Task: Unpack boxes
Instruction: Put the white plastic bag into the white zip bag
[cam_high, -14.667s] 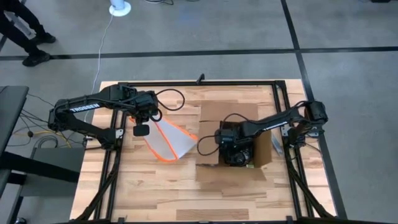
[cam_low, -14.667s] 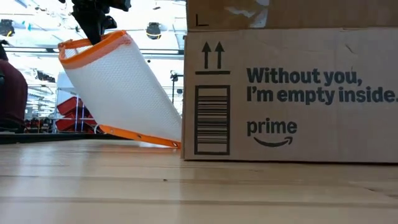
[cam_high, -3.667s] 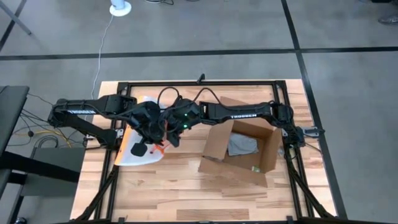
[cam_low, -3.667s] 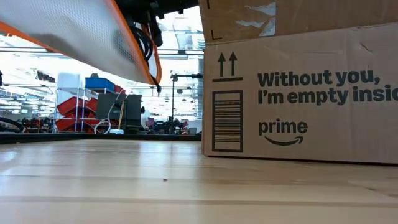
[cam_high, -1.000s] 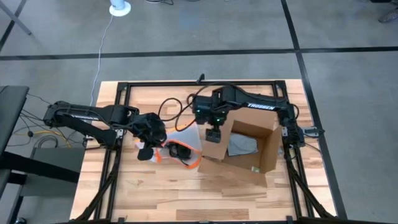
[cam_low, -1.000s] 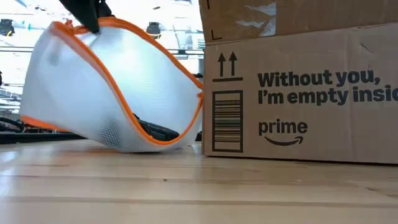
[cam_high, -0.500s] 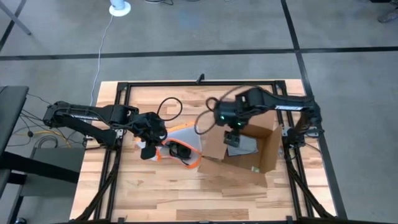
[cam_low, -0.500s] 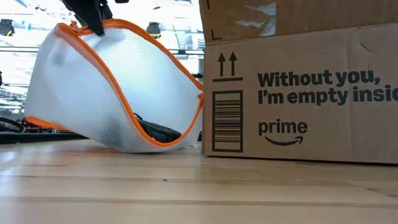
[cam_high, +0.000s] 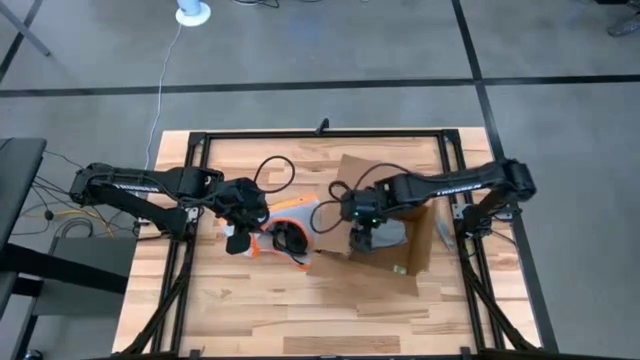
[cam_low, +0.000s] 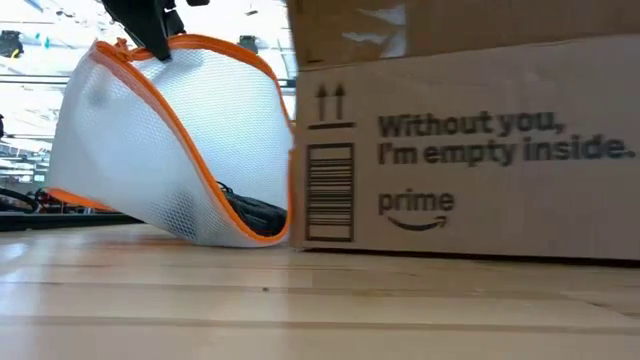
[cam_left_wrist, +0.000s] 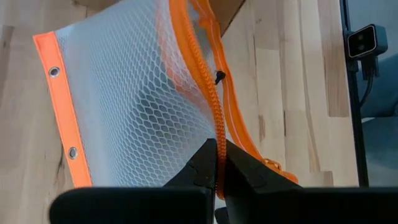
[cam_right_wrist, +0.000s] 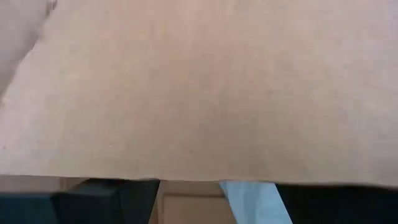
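While pinched on orange zipper edge of mesh pouch (cam_high: 283, 226), left gripper (cam_left_wrist: 217, 163) hovered at box's (cam_high: 390, 225) 9 o'clock; right gripper (cam_high: 361, 240) reached inside box, finger state unreadable.

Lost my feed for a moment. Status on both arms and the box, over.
Left gripper shut on the mesh pouch rim, holding it up. Right gripper down inside the cardboard box, jaws hidden. Pouch pressed against the box's side.
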